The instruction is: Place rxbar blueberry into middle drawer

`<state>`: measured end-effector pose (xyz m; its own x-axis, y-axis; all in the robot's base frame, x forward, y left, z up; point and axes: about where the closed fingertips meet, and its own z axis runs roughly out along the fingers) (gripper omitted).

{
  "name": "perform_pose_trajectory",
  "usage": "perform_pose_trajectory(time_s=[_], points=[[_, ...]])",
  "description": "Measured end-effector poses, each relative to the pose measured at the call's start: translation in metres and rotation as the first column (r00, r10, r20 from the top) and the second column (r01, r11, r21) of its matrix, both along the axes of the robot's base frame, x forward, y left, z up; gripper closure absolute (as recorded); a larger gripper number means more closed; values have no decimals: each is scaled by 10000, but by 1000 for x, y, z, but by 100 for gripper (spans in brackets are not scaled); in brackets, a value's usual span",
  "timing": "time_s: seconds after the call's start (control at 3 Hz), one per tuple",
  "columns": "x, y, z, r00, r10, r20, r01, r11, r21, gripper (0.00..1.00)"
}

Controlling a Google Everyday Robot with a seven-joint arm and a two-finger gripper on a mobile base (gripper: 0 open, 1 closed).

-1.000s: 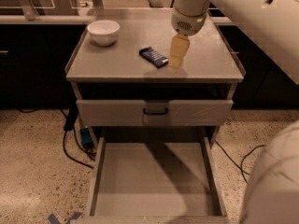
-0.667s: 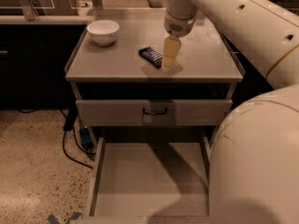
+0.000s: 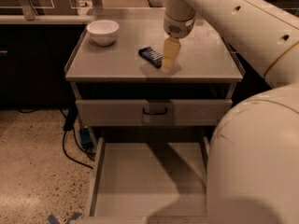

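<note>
tool [image 3: 168, 59]: low over the counter [image 3: 210, 62], just right of the rxbar blueberry [image 3: 150, 55]; apart or together, cannot tell
rxbar blueberry: flat on the counter (dark wrapper, lying at an angle), near its middle
middle drawer [image 3: 140, 181]: pulled open, below the closed drawer front [image 3: 107, 112]
white bowl [image 3: 103, 31]: counter's back left

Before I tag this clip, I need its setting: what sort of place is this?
Probably an office kitchenette or test mock-up: a drawer cabinet bearing a white bowl and the rxbar blueberry, a speckled floor, and loose cables. The gripper is just beside the bar.
</note>
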<state>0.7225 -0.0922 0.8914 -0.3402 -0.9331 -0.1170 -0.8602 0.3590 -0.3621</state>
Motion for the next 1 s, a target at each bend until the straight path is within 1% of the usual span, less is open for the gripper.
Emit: perform_pose_trajectory(time_s=[0.33, 0.67, 1.0], points=[[13, 9, -12, 9949, -1005, -18, 1004, 9947, -226, 0], [13, 9, -12, 9949, -1006, -17, 1006, 9947, -227, 0], [21, 6, -16, 9814, -1915, 164, 1922, 9787, -726, 0]])
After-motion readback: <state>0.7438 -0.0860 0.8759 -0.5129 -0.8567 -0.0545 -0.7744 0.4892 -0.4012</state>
